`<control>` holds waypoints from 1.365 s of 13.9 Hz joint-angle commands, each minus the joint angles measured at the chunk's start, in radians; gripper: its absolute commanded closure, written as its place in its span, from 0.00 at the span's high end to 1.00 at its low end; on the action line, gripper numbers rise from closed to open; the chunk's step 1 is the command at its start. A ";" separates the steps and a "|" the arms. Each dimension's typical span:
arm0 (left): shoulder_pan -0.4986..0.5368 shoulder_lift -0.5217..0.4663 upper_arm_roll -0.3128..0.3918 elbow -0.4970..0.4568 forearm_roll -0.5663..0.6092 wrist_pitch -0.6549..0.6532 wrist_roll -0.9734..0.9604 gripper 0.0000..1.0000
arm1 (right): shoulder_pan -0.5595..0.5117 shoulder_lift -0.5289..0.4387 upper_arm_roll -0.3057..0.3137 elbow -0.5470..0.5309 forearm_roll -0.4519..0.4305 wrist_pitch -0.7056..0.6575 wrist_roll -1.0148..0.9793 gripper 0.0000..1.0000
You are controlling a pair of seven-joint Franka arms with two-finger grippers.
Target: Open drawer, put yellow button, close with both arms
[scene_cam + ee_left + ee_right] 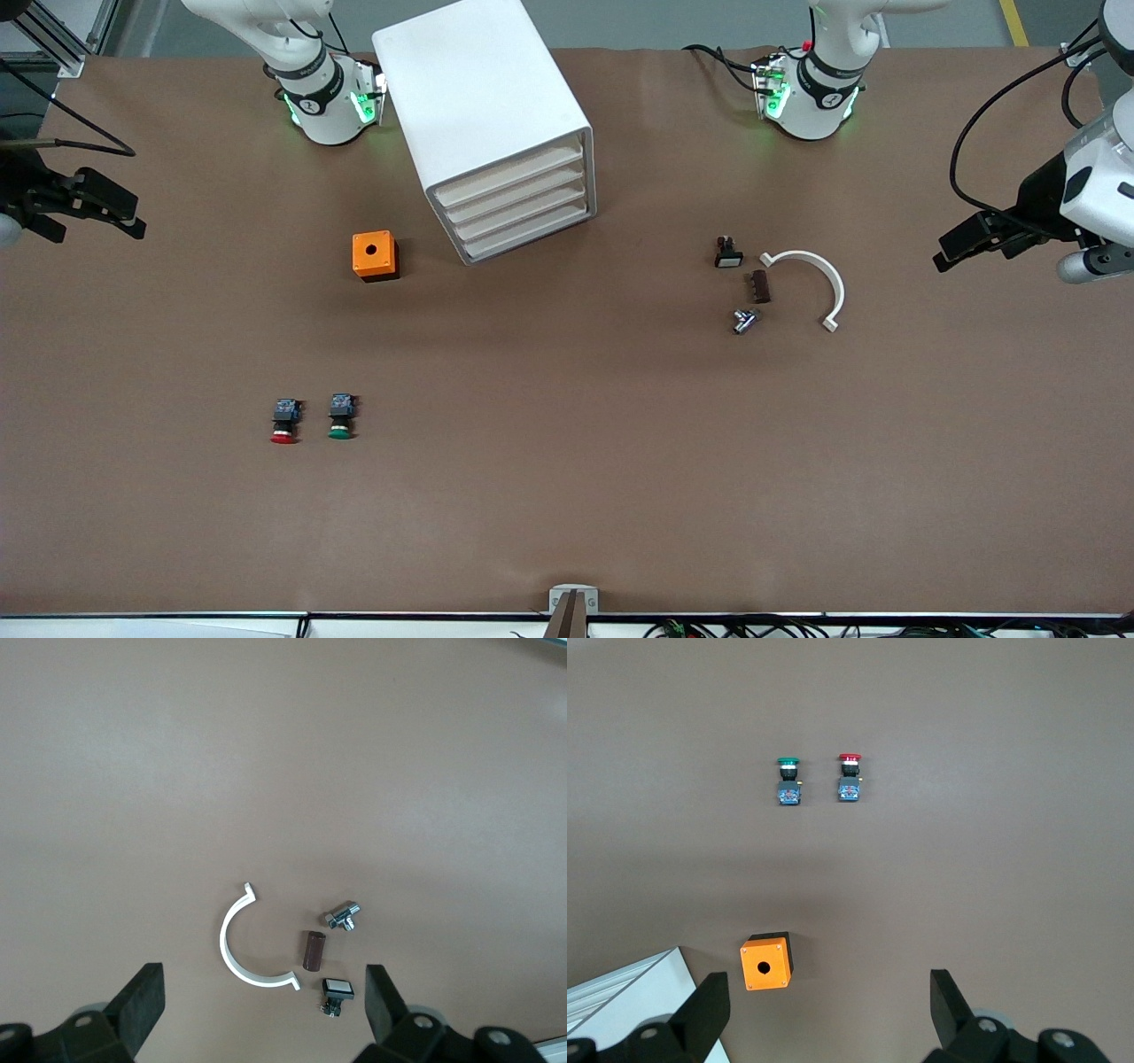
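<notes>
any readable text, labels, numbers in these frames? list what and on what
None readable.
Dark marks on the band of each arm's base, right arm and left arm: too small to read.
Cabinet, orange box, red-capped button and green-capped button: no visible lettering.
Small parts beside the white curved piece: nothing legible.

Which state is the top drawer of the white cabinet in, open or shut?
Shut. The top drawer has its cream front level with the three drawer fronts below it in the white cabinet; nothing sticks out.
</notes>
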 commanded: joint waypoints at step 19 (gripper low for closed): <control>0.005 0.086 0.000 0.252 0.020 -0.199 0.060 1.00 | 0.005 -0.023 0.009 -0.027 0.005 0.010 -0.008 1.00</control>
